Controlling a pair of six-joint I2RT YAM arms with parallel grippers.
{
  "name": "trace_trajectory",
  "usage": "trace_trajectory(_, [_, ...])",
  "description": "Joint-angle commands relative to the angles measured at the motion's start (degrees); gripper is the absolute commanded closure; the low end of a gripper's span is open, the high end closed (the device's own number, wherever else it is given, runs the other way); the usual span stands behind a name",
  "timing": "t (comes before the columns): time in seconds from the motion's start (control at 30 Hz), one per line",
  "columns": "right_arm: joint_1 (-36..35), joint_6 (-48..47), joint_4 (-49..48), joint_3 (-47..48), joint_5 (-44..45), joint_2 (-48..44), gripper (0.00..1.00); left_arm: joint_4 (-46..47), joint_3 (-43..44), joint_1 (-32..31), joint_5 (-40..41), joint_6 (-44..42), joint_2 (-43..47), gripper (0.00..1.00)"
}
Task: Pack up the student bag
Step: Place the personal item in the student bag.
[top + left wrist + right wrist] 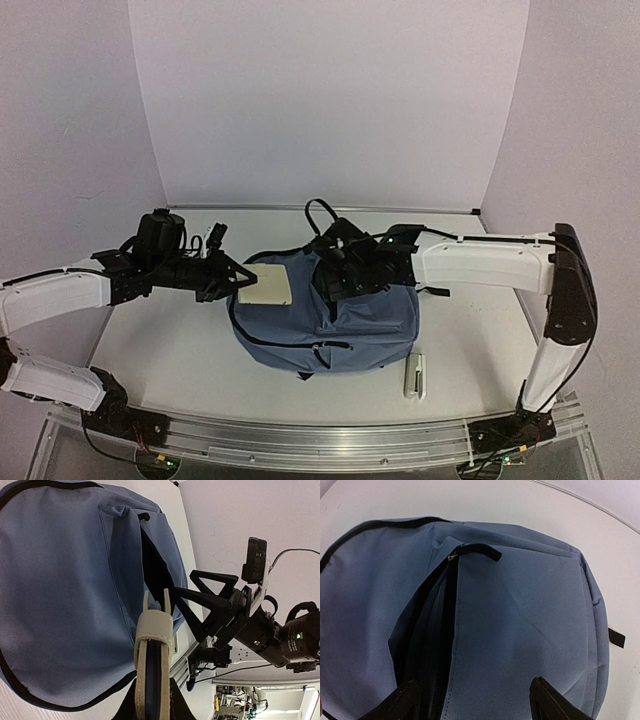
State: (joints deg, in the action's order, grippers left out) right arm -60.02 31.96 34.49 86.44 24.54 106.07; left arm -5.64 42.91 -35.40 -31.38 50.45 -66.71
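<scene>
The left gripper (240, 284) is closed narrow on a flat cream book (268, 284), which is held edge-on between its fingers. Beyond those fingertips, the book's far end overlaps the edge of the student bag (340, 325). The bag lies on the table (170, 350) directly beneath the right gripper (474, 686). Its fingers (547, 702) stand wide apart, gripping nothing, either side of the unzipped opening (440, 630). A small white object (415, 376) lies just beside the bag, nearer the arm bases than the right fingers.

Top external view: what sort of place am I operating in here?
Probably a robot lab test booth: plain walls box in a white table, an aluminium mounting rail runs along its near edge, and the student bag is staged as the prop.
</scene>
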Motion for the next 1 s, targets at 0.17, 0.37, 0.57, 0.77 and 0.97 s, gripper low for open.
trace_trajectory(0.17, [-1.3,4.9,11.0,9.1,11.6,8.2,0.26,4.2,-0.8,0.2,0.4,0.9,2.2,1.0])
trace_trajectory(0.37, [-1.3,7.0,15.5,10.9,15.2,10.6,0.5,4.7,0.1,0.2,0.1,0.8,0.7,1.0])
trace_trajectory(0.57, [-1.3,9.2,16.1,11.3,16.5,8.6,0.78,7.2,0.9,0.2,-0.3,1.4,-1.7,1.0])
trace_trajectory(0.77, [-1.3,10.1,13.4,10.5,14.9,4.4,0.91,15.8,3.5,0.1,-2.6,4.7,-7.6,1.0])
trace_trajectory(0.97, [-0.6,10.3,9.0,7.5,11.7,0.7,0.99,23.5,6.2,-0.2,-4.5,7.7,-14.5,1.0])
